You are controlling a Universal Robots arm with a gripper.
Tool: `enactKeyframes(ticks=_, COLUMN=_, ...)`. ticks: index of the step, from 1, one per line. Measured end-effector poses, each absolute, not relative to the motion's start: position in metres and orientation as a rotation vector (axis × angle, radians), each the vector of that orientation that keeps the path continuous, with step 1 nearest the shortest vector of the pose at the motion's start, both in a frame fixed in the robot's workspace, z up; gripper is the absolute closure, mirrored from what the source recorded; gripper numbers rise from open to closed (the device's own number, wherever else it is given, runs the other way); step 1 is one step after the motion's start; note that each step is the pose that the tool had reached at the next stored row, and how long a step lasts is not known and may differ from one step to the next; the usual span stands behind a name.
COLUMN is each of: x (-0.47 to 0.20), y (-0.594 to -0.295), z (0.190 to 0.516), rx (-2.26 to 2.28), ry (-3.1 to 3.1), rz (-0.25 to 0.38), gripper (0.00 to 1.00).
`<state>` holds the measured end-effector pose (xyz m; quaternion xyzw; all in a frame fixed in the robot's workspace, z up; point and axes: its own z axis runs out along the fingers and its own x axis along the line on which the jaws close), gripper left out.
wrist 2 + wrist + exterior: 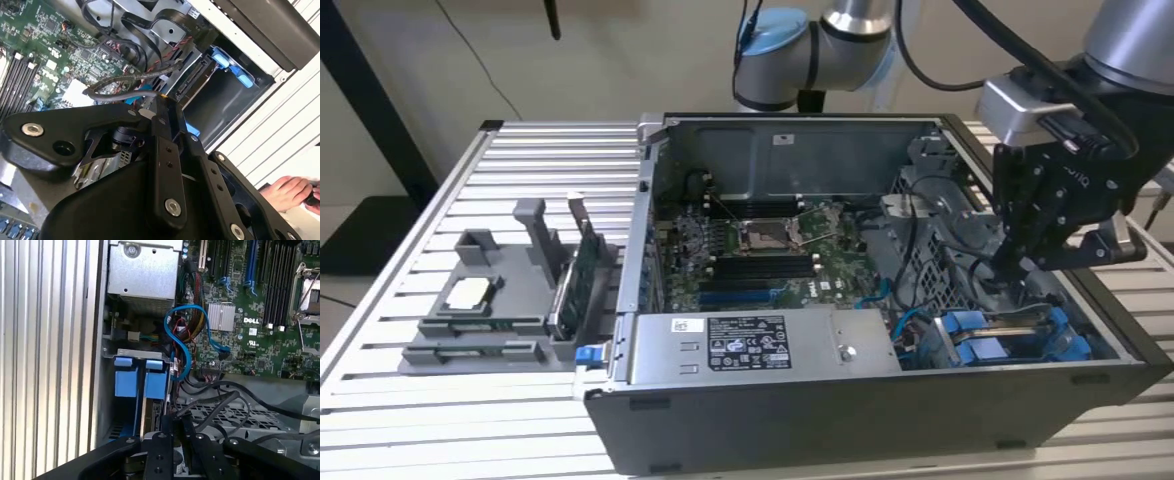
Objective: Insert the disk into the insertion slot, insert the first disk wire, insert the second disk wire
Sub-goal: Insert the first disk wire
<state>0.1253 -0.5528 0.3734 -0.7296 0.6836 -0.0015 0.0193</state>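
Note:
The disk (149,412) sits in the insertion slot (200,82) of the drive cage. Its blue caddy (983,335) stands at the case's front corner on the exterior view's right, and its connector edge (192,75) faces into the case. A second blue caddy (125,377) stands beside it. My gripper (1007,268) hangs just above the cage, close to that connector edge. Its fingers (165,145) are shut on the end of a dark disk wire (125,92), which loops back toward the motherboard. In the first wrist view the wire (210,405) runs over a perforated metal plate.
A blue cable (184,340) curls between the cage and the motherboard (761,240). The labelled power-supply box (747,345) lies along the case front. A grey parts holder (494,300) stands on the slatted table. A person's hand (287,192) rests outside the case.

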Motion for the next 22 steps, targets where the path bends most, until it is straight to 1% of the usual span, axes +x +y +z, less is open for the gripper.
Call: enactKeyframes(ticks=22, x=0.141, y=-0.555, z=0.361, rx=-2.218, ry=2.172, rz=-0.004, gripper=0.81)
